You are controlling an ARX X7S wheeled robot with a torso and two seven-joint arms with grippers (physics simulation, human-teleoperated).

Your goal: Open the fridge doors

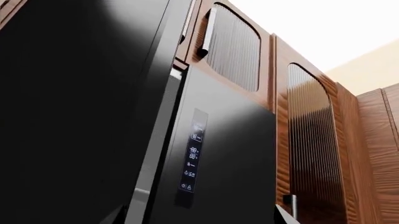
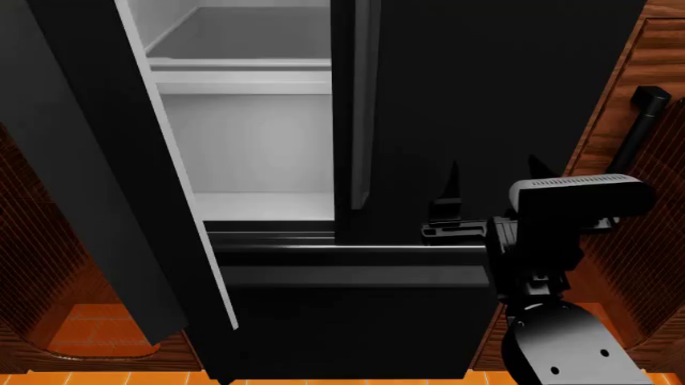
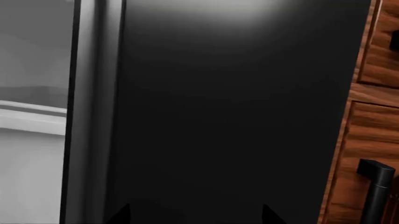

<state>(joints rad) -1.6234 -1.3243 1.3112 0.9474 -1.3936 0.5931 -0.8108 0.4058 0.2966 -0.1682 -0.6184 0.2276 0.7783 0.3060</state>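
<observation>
The left fridge door (image 2: 75,160) stands swung open, showing white shelves (image 2: 252,60) inside. The right fridge door (image 2: 482,96) is closed, its vertical bar handle (image 2: 364,104) running along its inner edge. My right gripper (image 2: 495,180) is open in front of the closed door, right of that handle, with nothing between its fingers. In the right wrist view only its tips show, wide apart (image 3: 196,217), against the black door (image 3: 237,112); the handle (image 3: 93,116) lies beside them. The left wrist view looks up at the open door (image 1: 74,102) and the right door's display panel (image 1: 193,154). My left gripper (image 1: 199,219) shows only faint tips, spread wide.
A wide black drawer front (image 2: 354,321) with a horizontal handle (image 2: 354,257) sits below the doors. Brown wooden cabinets flank the fridge, one with a black bar handle (image 2: 642,120) (image 3: 377,191). Ribbed-glass upper cabinets (image 1: 311,140) stand above. The floor (image 2: 96,329) is orange.
</observation>
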